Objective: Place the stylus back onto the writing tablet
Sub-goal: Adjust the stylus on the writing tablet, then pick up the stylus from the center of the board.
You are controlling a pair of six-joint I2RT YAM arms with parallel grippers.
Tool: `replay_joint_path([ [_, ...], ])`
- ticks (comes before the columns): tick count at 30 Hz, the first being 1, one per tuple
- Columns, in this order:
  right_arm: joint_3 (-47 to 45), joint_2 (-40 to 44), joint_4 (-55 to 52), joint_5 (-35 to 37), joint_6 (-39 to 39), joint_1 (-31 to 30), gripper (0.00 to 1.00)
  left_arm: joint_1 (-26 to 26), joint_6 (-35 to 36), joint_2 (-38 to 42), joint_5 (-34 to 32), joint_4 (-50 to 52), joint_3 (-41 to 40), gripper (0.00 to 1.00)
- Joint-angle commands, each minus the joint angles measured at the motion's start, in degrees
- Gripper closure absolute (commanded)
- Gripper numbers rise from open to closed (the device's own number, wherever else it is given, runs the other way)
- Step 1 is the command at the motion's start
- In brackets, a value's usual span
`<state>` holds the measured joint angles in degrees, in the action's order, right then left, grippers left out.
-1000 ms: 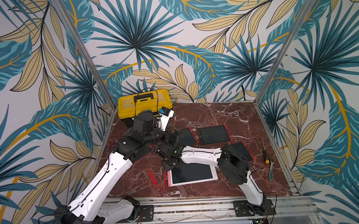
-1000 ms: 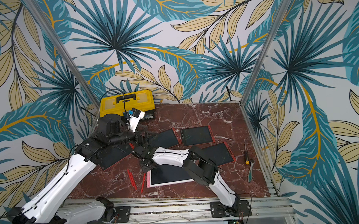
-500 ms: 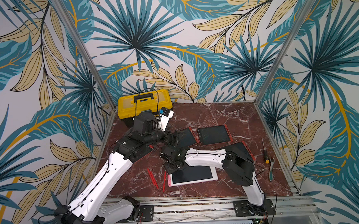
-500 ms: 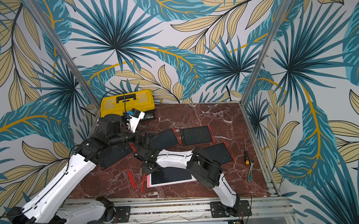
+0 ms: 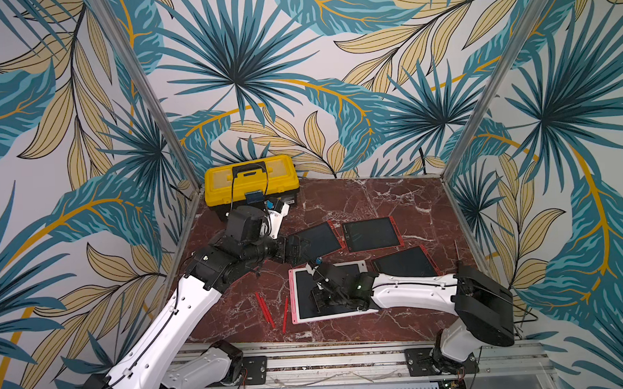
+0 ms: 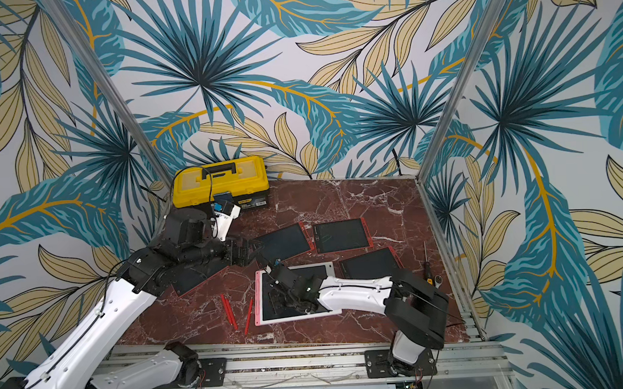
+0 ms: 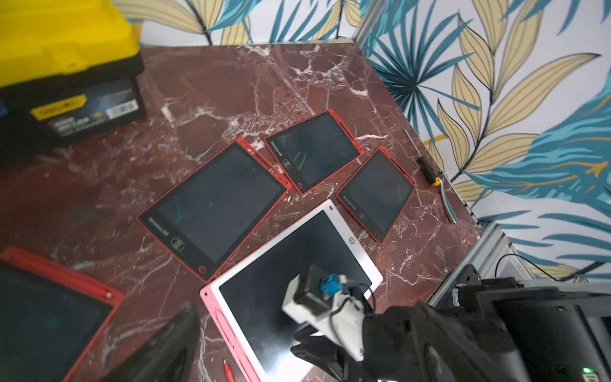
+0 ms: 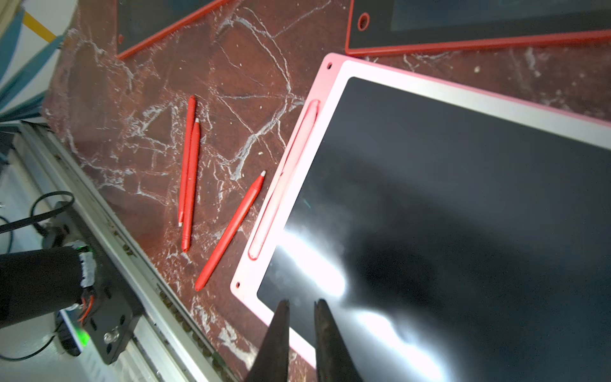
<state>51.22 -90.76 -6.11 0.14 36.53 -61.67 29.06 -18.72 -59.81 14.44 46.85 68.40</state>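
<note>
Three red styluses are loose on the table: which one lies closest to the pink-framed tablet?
The single stylus lying alone just beside the pink-framed tablet, along its slotted edge. The other two styluses lie overlapped as a pair, farther from it.

The pink plastic tablet [image 8: 429,198] has a glossy screen; the tabletop [image 8: 248,82] looks polished marble.

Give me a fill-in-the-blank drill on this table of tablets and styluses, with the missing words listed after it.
1. The number of loose red styluses lying on the marble table is ___.
2. The toolbox in the back corner has a lid coloured ___.
3. The right gripper hovers over the tablet whose frame is ___.
4. Its jaws stand slightly apart with ___ between them.

Missing words: three; yellow; pink; nothing
</note>
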Motion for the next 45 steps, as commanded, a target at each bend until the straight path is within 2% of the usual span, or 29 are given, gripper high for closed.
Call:
replay_joint_path([
  [1, -4.8, 4.9, 6.2, -0.6, 3.3, -0.3, 0.81, 0.1, -7.9, 1.1, -4.0, 9.5, -4.3, 0.07],
  [8, -6.5, 12.3, 4.1, 1.2, 3.7, -0.1, 0.79, 0.3, -17.8, 1.2, -5.0, 13.9, -12.4, 0.17],
  [14, -6.8, 17.8, 1.5, 2.7, 3.0, 1.7, 0.73, 0.9, -22.0, -3.8, -2.8, 13.7, -17.6, 0.26],
  [21, -7.7, 21.8, 0.5, 1.6, 1.7, 4.8, 0.69, 4.5, -26.0, -9.1, -7.2, 13.6, -20.4, 0.38],
  [25, -8.1, 21.5, 1.0, 0.6, 0.9, 5.2, 0.68, 4.7, -25.7, -10.9, -6.3, 10.6, -22.3, 0.5],
  [30, -8.2, 20.3, 1.0, -0.1, 0.9, 5.3, 0.67, 4.9, -25.1, -13.1, -2.6, 4.7, -24.6, 0.58],
  [45, -9.0, 20.0, 0.7, -0.8, 1.4, 5.3, 0.59, 5.0, -23.2, -22.0, -7.2, 2.2, -23.8, 0.77],
])
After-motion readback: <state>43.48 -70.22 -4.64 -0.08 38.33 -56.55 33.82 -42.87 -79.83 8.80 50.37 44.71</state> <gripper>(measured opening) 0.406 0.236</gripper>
